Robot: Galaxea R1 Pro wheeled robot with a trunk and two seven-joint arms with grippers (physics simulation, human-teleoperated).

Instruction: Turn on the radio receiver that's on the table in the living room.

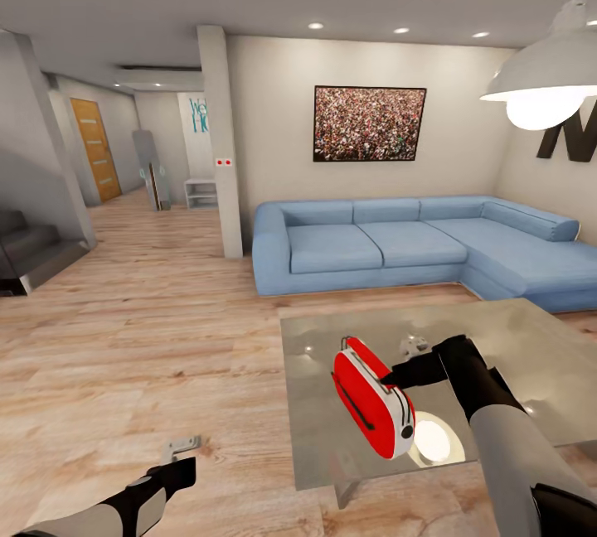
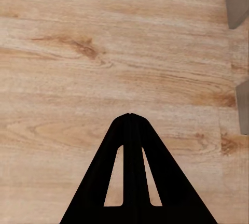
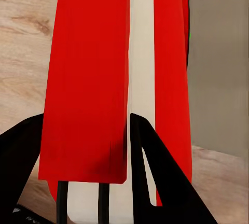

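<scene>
The red radio receiver (image 1: 373, 396) with white edge trim and a dark strap hangs tilted above the near left part of the glossy grey table (image 1: 514, 338). My right gripper (image 1: 400, 374) reaches it from the right and is shut on it. In the right wrist view the radio's red and white side (image 3: 93, 79) sits between the two dark fingers (image 3: 155, 172). Its dial shows in the head view. My left gripper (image 1: 184, 447) hangs low over the wood floor left of the table, shut with nothing in it, its fingers (image 2: 129, 130) pressed together.
A blue L-shaped sofa (image 1: 414, 243) stands behind the table under the framed crowd picture (image 1: 369, 123). A white pendant lamp (image 1: 547, 81) hangs at the upper right. A pillar (image 1: 220, 139), stairs (image 1: 33, 247) and a hallway lie to the left. Grey table legs (image 2: 237, 1) show near the left gripper.
</scene>
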